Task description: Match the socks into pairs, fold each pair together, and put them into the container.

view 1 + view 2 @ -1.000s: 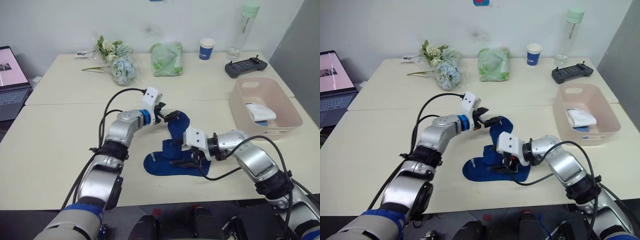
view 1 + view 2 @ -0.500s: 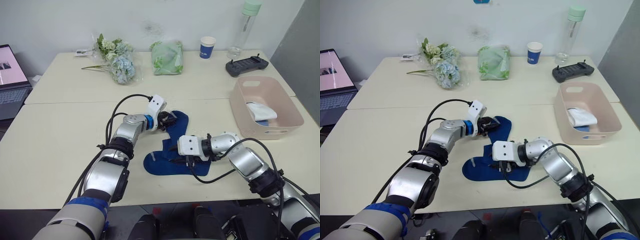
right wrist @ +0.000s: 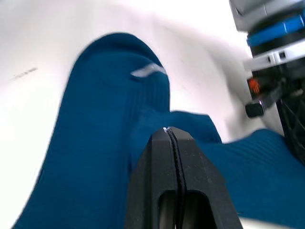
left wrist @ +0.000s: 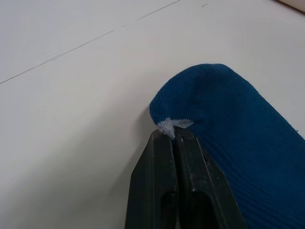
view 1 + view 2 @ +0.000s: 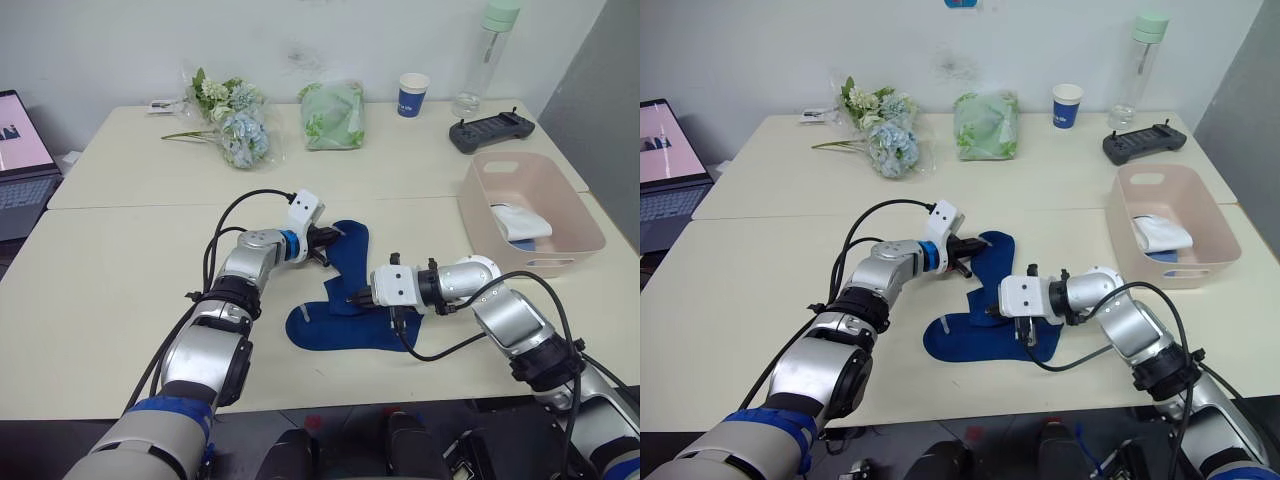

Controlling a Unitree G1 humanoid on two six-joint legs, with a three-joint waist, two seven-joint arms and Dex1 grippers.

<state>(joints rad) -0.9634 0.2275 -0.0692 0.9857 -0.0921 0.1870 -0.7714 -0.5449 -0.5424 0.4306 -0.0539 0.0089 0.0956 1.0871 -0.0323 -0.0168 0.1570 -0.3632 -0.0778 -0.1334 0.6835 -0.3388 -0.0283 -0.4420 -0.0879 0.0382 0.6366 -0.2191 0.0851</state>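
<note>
Socks first: two navy socks lie overlapped near the front middle of the cream table, one stretching toward the back, the other spread flat below it toward the table's front edge. Left gripper has its black fingers pressed together on the rim of the upper sock's end, right at a small pale stitched tab. Right gripper sits low over the overlap of the two socks, fingers closed flat against each other; navy cloth surrounds the tips, but whether any is caught between them I cannot tell.

Pink container stands at the right side of the table, well apart from the navy socks. Inside it a folded white sock bundle rests over something light blue.

Along the back of the table: a bunch of pale blue and white flowers, a pale green cloth bundle, a blue paper cup with white print too small to read, a clear bottle with a green cap, and a dark handheld controller just behind the container. Open laptop at the far left, its screen showing pink; no text legible on it.
</note>
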